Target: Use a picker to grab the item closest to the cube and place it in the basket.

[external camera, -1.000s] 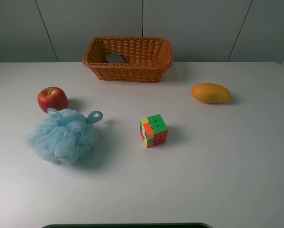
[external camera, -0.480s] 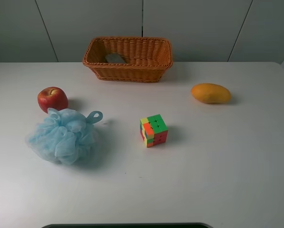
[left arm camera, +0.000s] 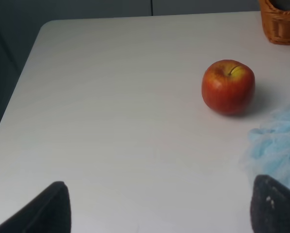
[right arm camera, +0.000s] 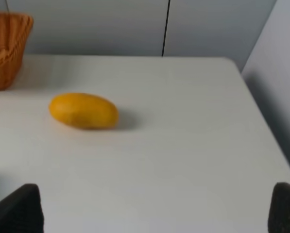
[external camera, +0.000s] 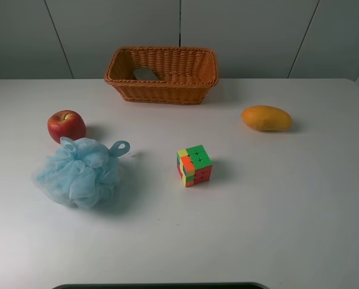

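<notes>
A multicoloured cube (external camera: 194, 165) sits near the middle of the white table. A light blue bath puff (external camera: 79, 171) with a loop lies to its left, and a red apple (external camera: 66, 126) sits just behind the puff. A yellow mango (external camera: 266, 118) lies at the back right. The wicker basket (external camera: 162, 74) stands at the back centre. Neither arm shows in the high view. My left gripper (left arm camera: 159, 208) is open and empty, short of the apple (left arm camera: 228, 87) and the puff (left arm camera: 279, 145). My right gripper (right arm camera: 154, 208) is open and empty, short of the mango (right arm camera: 83, 110).
A small grey object (external camera: 145, 73) lies inside the basket. The table's left edge (left arm camera: 18, 87) and right edge (right arm camera: 261, 116) show in the wrist views. A grey panelled wall (external camera: 239, 30) stands behind the table.
</notes>
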